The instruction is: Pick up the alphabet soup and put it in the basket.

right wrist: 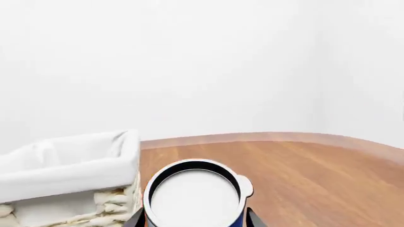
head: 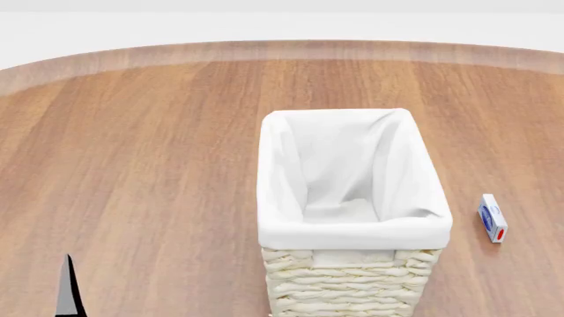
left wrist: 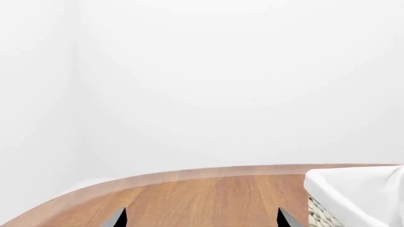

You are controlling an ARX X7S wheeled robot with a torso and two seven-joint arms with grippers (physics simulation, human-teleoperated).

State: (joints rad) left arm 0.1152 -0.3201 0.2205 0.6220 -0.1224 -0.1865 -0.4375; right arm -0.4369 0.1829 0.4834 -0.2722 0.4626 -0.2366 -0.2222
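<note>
**A:** Where's your soup can (right wrist: 194, 198)?

**B:** On its side between the right gripper (right wrist: 192, 218) tips, white end facing the wrist camera; the jaws look clamped on it.

**A:** And the basket (right wrist: 75, 163)?

**B:** Just beside the can, toward your left arm, and the can's top sits below its rim. Lift, then carry across.

**A:** Left gripper (left wrist: 202, 218)?

**B:** Spread apart, empty, over the table (head: 132, 152).

Rough woven wicker basket (head: 351, 284) with white cloth lining; smooth wood-grain table (head: 141, 165)
</note>
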